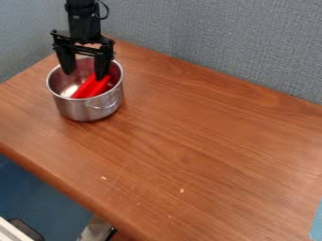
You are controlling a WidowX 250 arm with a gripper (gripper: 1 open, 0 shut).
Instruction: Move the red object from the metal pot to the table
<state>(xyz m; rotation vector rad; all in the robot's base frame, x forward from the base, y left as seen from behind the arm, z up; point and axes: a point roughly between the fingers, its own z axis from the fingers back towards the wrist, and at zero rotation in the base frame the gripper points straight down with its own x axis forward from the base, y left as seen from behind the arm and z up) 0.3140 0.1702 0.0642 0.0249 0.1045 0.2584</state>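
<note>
At the far left corner of the worktop, the end effector hangs straight down over the metal pot, its two black fingers spread wide and holding nothing. The fingertips dip to about the level of the pot's rolled rim, one toward the left side of the opening and the other toward the right, with open space between them.

Directly below that gap, inside the pot, lies the red object. It rests tilted against the inner wall, its upper end toward the back right of the pot and its lower end toward the front left. Whether either finger touches it cannot be told from this view; neither appears clamped on it.

The pot stands upright on the worktop just beneath the end effector, shiny and straight-sided, with a small handle showing on its right side. The black arm above the end effector rises vertically out of the top of the picture in front of a grey-blue wall.

To the right of and in front of the end effector the brown wood surface stretches out, its reddish grain running diagonally and its rounded edge toward the viewer.
</note>
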